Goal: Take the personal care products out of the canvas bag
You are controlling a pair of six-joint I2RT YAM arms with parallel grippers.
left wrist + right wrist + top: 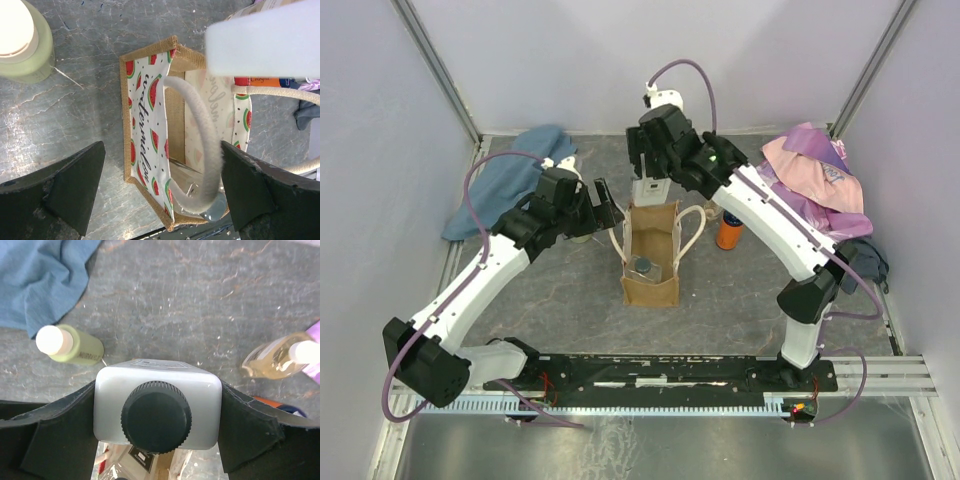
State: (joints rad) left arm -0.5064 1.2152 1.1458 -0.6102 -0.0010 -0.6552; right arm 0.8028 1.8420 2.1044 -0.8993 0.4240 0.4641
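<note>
White bottle (157, 407) held between right fingers (55, 440).

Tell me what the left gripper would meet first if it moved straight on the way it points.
Most likely the near cream handle of the canvas bag, arching straight ahead of the open left gripper; depth is unclear.
</note>
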